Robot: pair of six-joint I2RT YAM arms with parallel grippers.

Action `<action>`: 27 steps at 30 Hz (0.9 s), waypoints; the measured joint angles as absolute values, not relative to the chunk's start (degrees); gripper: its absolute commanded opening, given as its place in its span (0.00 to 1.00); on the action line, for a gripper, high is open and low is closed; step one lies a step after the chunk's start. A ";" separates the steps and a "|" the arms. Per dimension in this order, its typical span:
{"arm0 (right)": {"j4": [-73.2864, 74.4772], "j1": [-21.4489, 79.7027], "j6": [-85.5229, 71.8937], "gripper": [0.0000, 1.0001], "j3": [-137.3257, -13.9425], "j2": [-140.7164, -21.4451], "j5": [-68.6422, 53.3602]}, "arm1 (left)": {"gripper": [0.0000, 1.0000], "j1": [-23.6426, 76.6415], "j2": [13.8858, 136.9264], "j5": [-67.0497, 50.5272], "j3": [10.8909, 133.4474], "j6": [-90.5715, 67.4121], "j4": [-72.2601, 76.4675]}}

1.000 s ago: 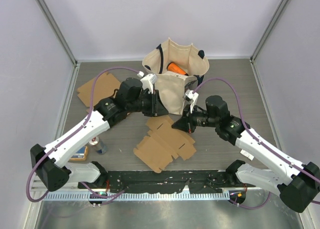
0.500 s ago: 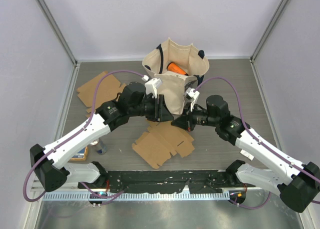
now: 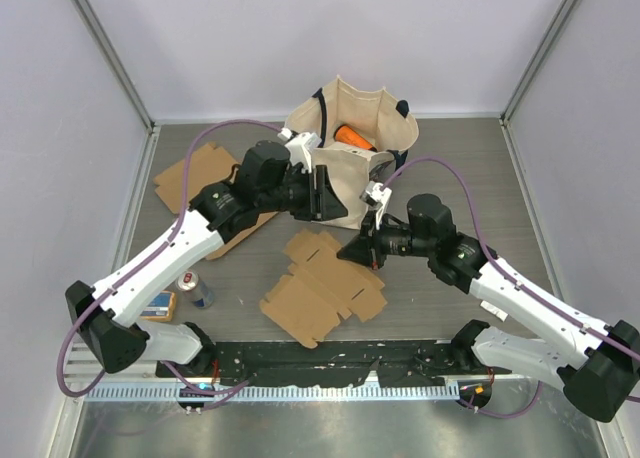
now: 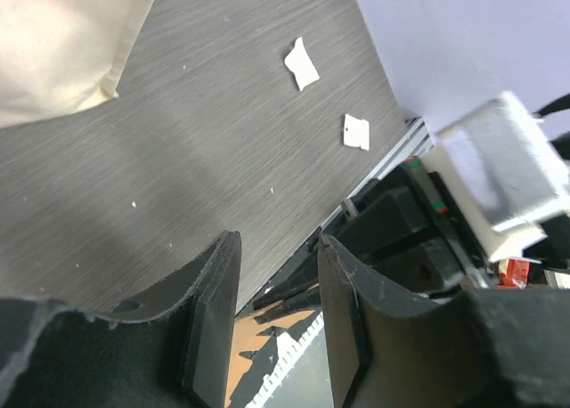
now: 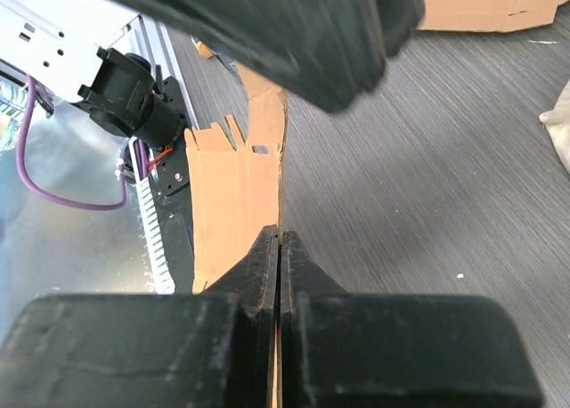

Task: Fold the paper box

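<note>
The flat brown cardboard box blank (image 3: 322, 286) is held unfolded above mid-table; the right gripper (image 3: 348, 250), fingers pressed together, pinches the blank's edge at its 1 o'clock; the left gripper (image 3: 322, 192) hovers at 12 o'clock, before the cream canvas tote bag (image 3: 352, 170), fingers spread, holding nothing.

Matt brown cardboard paper box (image 3: 320, 293), cream woven cloth bag (image 3: 358, 173), grey wood-grain matt table (image 3: 505, 178).

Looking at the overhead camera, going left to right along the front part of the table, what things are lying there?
small flat packet → drink can
</note>
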State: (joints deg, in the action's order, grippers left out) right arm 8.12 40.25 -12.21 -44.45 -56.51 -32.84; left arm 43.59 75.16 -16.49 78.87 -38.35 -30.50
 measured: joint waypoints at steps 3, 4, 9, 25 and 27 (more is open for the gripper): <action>7.46 40.66 -12.34 0.01 -44.45 -56.51 -31.99 | 0.40 43.59 76.73 -16.51 78.85 -38.35 -31.83; 7.14 40.77 -12.47 0.01 -44.47 -56.51 -31.55 | 0.40 43.59 76.90 -16.49 78.81 -38.33 -32.21; 5.37 41.15 -13.54 0.01 -44.45 -56.51 -28.91 | 0.31 43.59 75.90 -16.62 76.75 -38.50 -32.36; 3.90 41.71 -17.04 0.01 -44.45 -58.61 -24.99 | 0.29 44.49 70.87 -16.40 68.79 -40.73 -26.76; 3.25 41.78 -18.02 0.01 -44.25 -58.96 -24.99 | 0.29 44.51 70.24 -16.19 67.59 -41.69 -25.50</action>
